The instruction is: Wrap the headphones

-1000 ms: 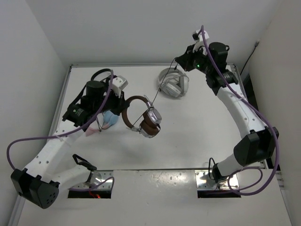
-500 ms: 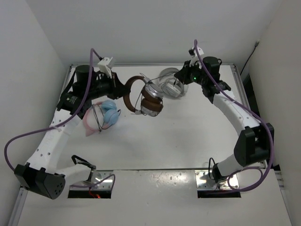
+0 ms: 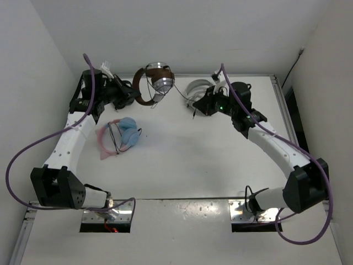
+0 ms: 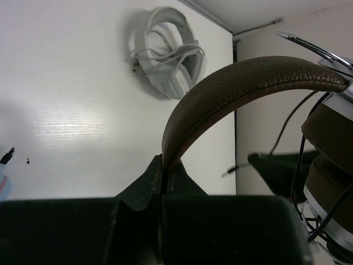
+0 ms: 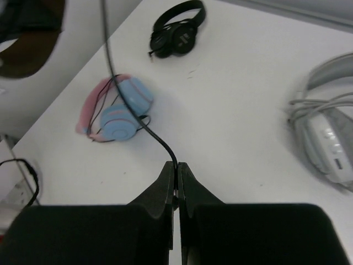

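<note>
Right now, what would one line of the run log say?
left end effector: shut on headphones headband | right end effector: shut on cable | wrap: not yet done

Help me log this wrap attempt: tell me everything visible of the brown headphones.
The headphones have a brown leather-look headband, silver-and-brown earcups and a thin black cable. They hang in the air, just left of centre, earcups close together. The left gripper clamps the headband; the right gripper pinches the cable farther along.

Top camera looks down; both close wrist cameras share the white headphones (image 4: 165, 69) (image 5: 324, 139).
</note>
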